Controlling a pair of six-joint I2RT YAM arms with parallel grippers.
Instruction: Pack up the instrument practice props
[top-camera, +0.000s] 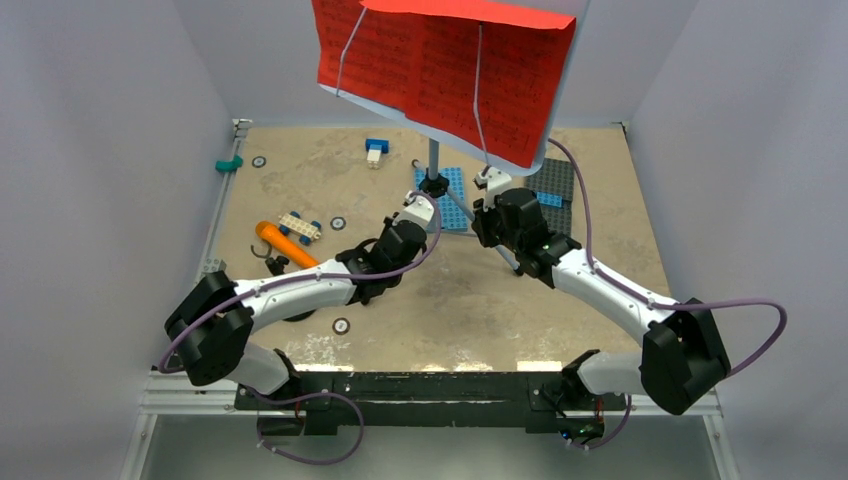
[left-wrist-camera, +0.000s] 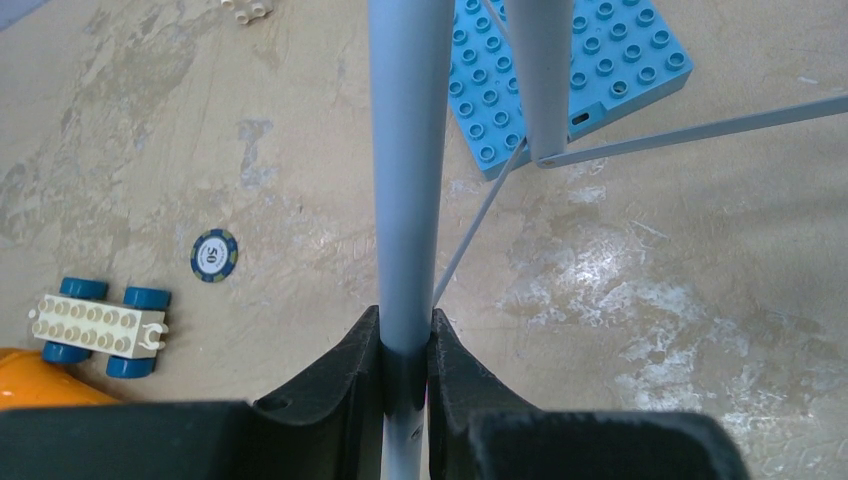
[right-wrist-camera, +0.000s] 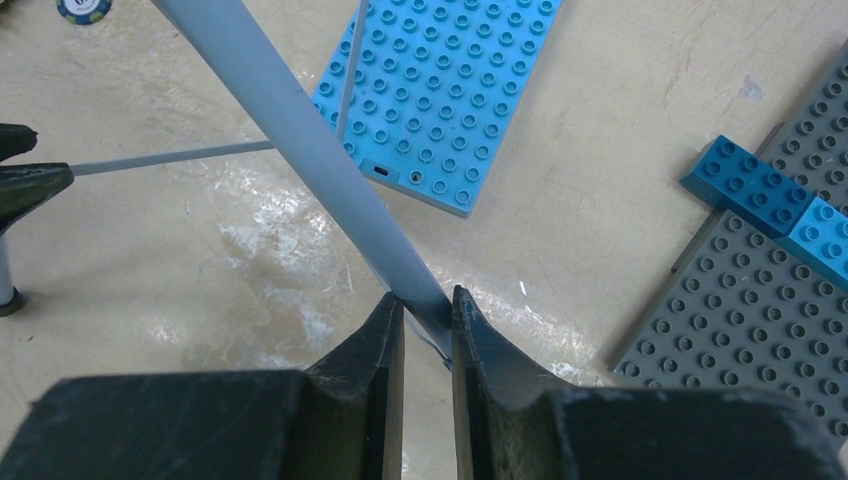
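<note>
Left gripper and right gripper are each clamped tight on a grey leg of the music stand, which stands mid-table by the blue plate, red pages on top.

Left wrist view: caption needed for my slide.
Left gripper clamps a grey stand leg, toy car and chip alongside.

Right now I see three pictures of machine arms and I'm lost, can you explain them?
Two robot arms are bolted to a table. The wide picture looks down from above and behind them; the close-ups come from a camera on each wrist. The left pincer and right pincer each clamp a grey leg of the music stand, which carries red sheet music. On the table lie an orange toy microphone, a small brick car and a blue studded plate.
</note>
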